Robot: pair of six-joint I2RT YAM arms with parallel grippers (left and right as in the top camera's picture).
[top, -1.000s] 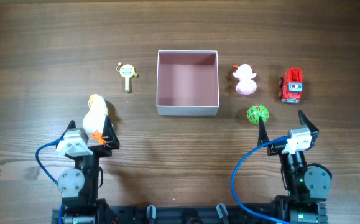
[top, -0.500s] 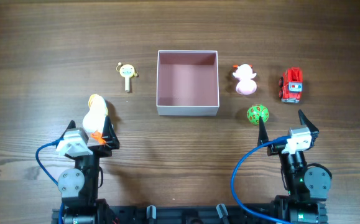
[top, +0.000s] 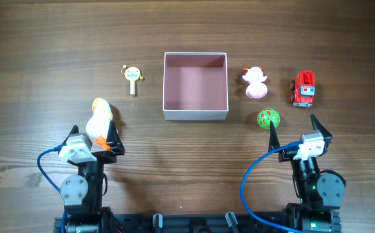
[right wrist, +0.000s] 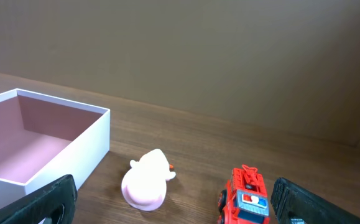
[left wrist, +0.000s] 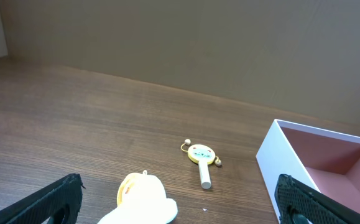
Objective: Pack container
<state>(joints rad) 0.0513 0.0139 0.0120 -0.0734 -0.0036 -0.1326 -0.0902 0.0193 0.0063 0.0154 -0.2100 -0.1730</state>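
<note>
The container [top: 195, 115], a square white box with a dusty-pink inside, sits empty at the table's middle. Left of it lie a small yellow rattle [top: 133, 76] and a yellow-and-white duck [top: 99, 118]. To its right are a pink toy [top: 256, 83], a green ball [top: 268, 119] and a red fire truck [top: 304, 88]. My left gripper [top: 94, 134] stands open at the near end of the duck [left wrist: 143, 199], holding nothing. My right gripper [top: 294, 129] is open near the ball, with the pink toy [right wrist: 147, 183] and truck [right wrist: 245, 196] ahead of it.
Both arm bases stand at the near table edge, each with a blue cable looping beside it [top: 45, 165]. A brown wall rises beyond the far edge of the wooden table [left wrist: 74, 118].
</note>
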